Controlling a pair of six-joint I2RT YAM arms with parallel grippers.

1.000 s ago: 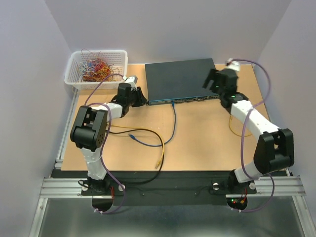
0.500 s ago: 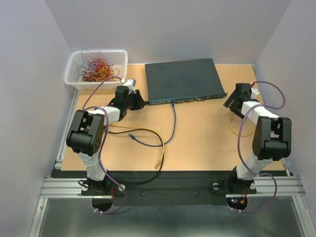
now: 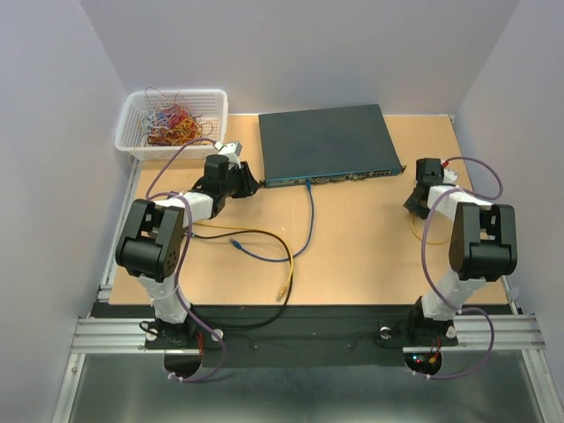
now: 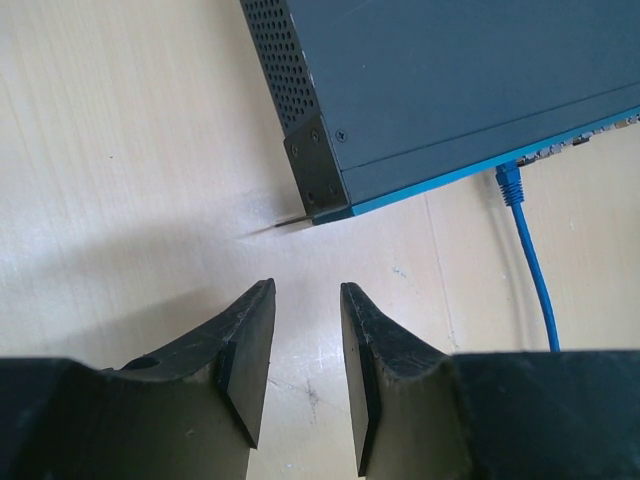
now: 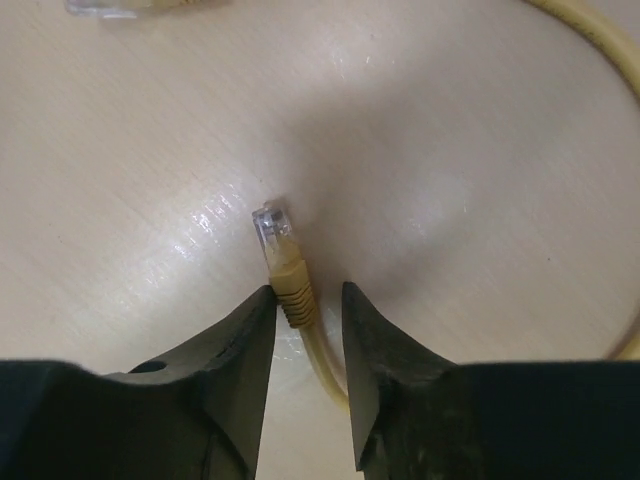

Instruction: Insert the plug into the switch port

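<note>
Since 1 second ago the right gripper point(image 5: 305, 292) has swung off the switch's right end, dropped to the table point(image 5: 480, 200) and narrowed its jaws. They now flank the yellow boot behind the yellow plug point(image 5: 270, 222); whether they pinch it, I cannot tell. This plug lies flat on the wood, well apart from the switch point(image 3: 324, 141), its yellow cable point(image 5: 590, 40) looping away. The left gripper point(image 4: 305, 292) hovers with its jaws a narrow gap apart and nothing between them, just beside the switch's front-left corner. 1 blue cable point(image 4: 530, 260) sits in a front port.
</note>
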